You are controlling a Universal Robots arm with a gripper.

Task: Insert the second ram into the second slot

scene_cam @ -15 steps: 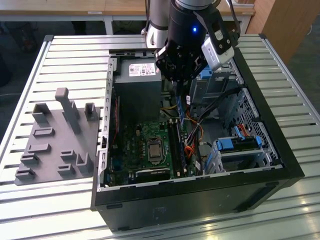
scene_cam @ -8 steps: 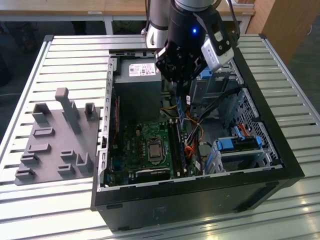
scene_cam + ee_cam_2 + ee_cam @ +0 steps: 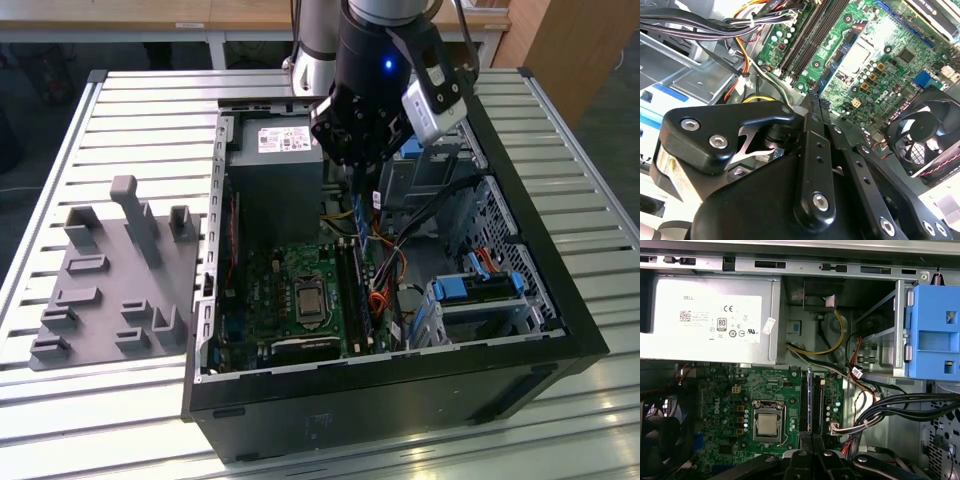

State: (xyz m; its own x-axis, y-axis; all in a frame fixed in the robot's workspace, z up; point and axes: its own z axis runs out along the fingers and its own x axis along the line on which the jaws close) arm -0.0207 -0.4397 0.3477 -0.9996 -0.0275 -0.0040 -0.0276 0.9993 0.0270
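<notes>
The gripper (image 3: 357, 185) hangs inside the open computer case (image 3: 400, 400), apparently clamped on the second ram (image 3: 358, 222). The ram is a thin blue board held edge-down, its long axis along the black slots (image 3: 347, 290) beneath. In the second wrist view, matte black fingers (image 3: 812, 150) meet. In the first wrist view the ram runs parallel to the slots by the green motherboard's (image 3: 740, 390) edge.

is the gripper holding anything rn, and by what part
Yes: the gripper is shut on the second ram, pinching its upper long edge. The stick stands on edge over the motherboard.
</notes>
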